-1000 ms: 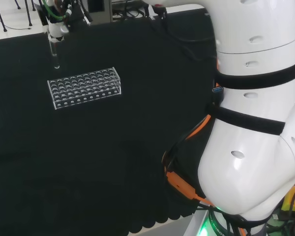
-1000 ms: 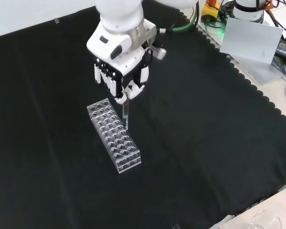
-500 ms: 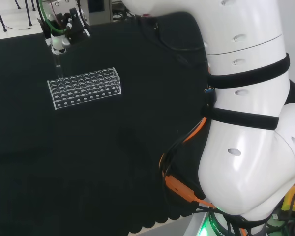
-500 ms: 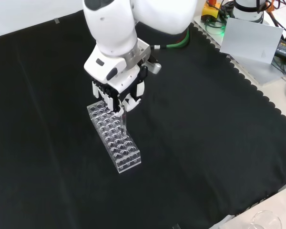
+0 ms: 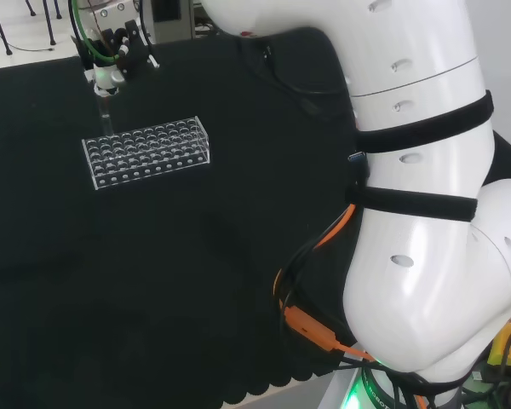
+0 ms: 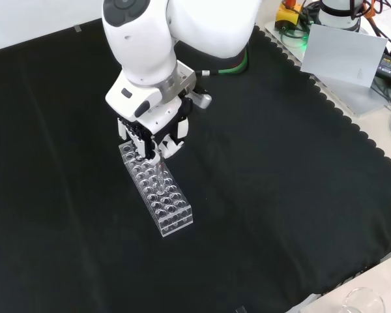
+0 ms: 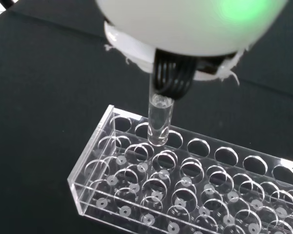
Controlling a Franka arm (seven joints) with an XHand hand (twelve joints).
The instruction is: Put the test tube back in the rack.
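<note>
Hand (image 6: 150,134) over far end of clear rack (image 6: 158,193) in front view, fingers (image 6: 158,145) curled, pinching test tube (image 7: 159,122) at its top. Tube upright — rounded bottom just above rack's hole plate near one end, in wrist view; whether tip is already in a hole, cannot tell. Head view: tube (image 5: 105,119) at rack's (image 5: 146,152) far left corner. Rack rests on black-clothed worktop (image 6: 280,195) — holes empty.

We see bare black cloth (image 6: 280,195) on every side of the clear rack (image 6: 158,189), the sole obstacle standing there; its open holes lie unobstructed beneath the hand (image 6: 150,134).
</note>
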